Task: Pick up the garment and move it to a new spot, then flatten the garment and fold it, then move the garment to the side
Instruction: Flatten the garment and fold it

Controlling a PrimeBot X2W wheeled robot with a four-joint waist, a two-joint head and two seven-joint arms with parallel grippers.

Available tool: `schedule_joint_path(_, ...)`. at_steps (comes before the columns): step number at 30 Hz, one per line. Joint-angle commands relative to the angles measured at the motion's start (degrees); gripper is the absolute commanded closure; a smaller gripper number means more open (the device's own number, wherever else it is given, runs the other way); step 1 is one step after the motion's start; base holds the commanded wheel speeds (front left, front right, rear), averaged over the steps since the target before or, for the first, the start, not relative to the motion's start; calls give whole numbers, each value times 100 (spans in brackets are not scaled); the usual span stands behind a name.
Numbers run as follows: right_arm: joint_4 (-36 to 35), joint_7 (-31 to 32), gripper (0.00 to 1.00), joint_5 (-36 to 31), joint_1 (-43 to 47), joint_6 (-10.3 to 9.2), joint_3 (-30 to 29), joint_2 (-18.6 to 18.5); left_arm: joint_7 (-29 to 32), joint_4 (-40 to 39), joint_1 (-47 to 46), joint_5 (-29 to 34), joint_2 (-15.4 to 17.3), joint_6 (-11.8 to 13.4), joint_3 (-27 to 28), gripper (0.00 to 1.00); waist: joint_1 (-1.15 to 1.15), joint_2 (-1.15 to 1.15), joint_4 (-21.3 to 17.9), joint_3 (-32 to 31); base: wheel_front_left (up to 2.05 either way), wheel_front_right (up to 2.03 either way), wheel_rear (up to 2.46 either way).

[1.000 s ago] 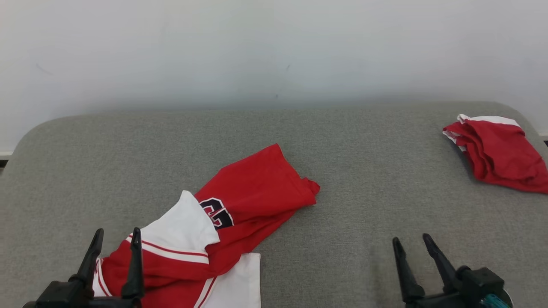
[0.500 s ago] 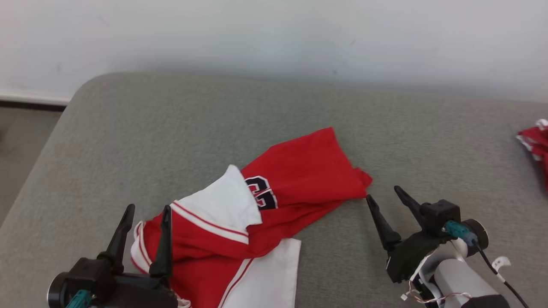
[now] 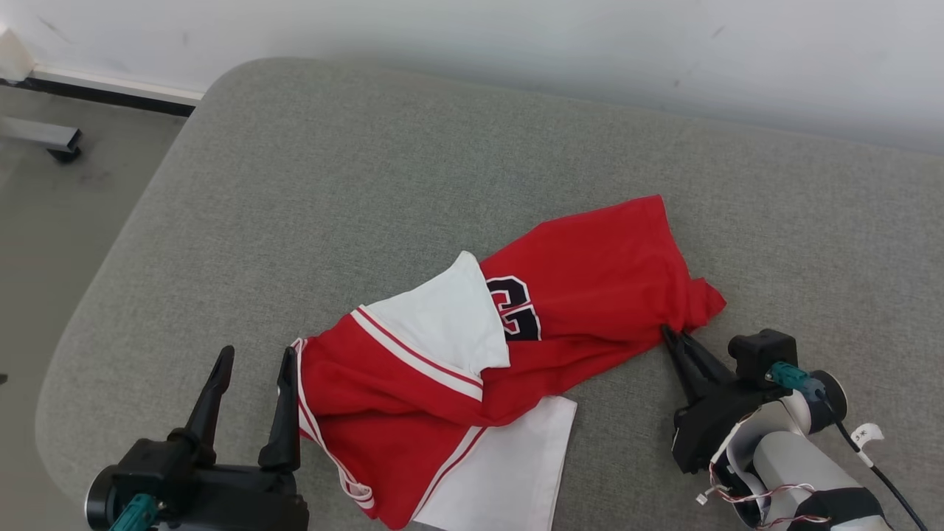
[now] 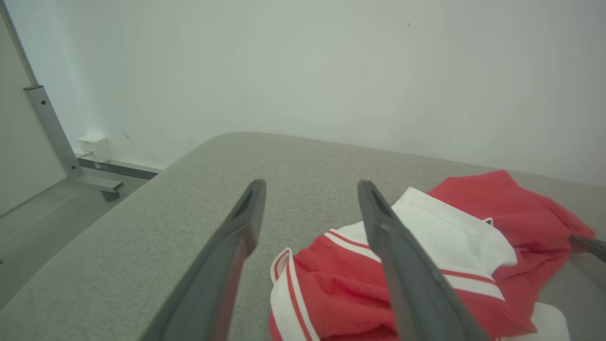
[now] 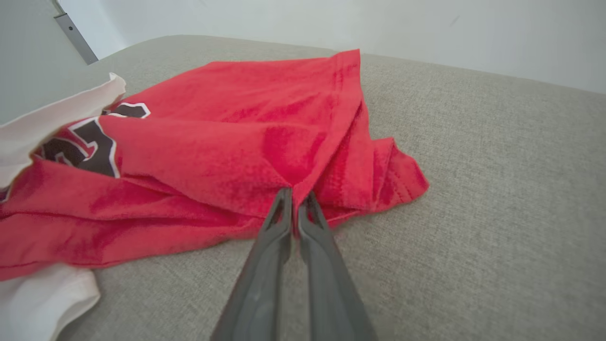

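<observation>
Garment [image 3: 590, 273] lies crumpled on the grey cushion [image 3: 295, 184]. Right gripper [image 3: 670, 335] pinches its red edge, fingers closed; left gripper [image 3: 257, 352] gapes wide, empty.

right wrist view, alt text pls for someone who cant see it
The right gripper is pinched shut on a red fold of the red and white garment, which lies crumpled on a grey padded surface. A black number edged in white shows at left, with a pale wall behind.
</observation>
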Motion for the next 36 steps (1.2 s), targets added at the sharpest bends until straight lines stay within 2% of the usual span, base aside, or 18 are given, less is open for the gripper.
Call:
schedule_joint_path(1,-88,-5,100,22,18,-13,-2,-48,-2,-5,-32,20,-15,-22,35,0,-1,-1,-64,-31,0,0,0)
schedule_joint_path(6,-791,-5,100,34,443,-13,-248,-217,-2,88,178,50,-20,-22,92,0,-1,-1,-455,-319,0,0,0)
schedule_joint_path(17,-2549,-5,100,256,2027,-13,-1413,-846,-2,192,644,55,-36,-27,171,0,-1,-1,-1439,-949,0,0,0)
schedule_joint_path(25,-3338,239,100,456,2932,-13,-2021,-1073,-1,188,693,6,-42,-25,104,0,-1,-1,-1699,-906,0,0,0)
schedule_joint_path(29,-3617,617,100,578,3437,-13,-2506,-850,-2,165,642,-39,-42,-25,78,0,-1,-1,-1730,-839,0,0,0)
schedule_joint_path(30,-3676,667,95,485,3496,-13,-2590,-836,-2,174,635,-46,-41,-25,75,0,-1,-1,-1729,-835,0,0,0)
schedule_joint_path(31,-3734,680,27,437,3519,-13,-2659,-774,-2,185,633,-47,-42,-25,68,0,-1,-1,-1729,-836,0,0,0)
schedule_joint_path(32,-3753,718,0,406,3566,-13,-2695,-689,-2,198,638,-51,-41,-25,71,0,-1,-1,-1729,-844,0,0,0)
schedule_joint_path(36,-3888,507,0,19,3552,-13,-2820,-480,-2,237,685,-49,-42,-26,90,0,-1,-1,-1729,-904,0,0,0)
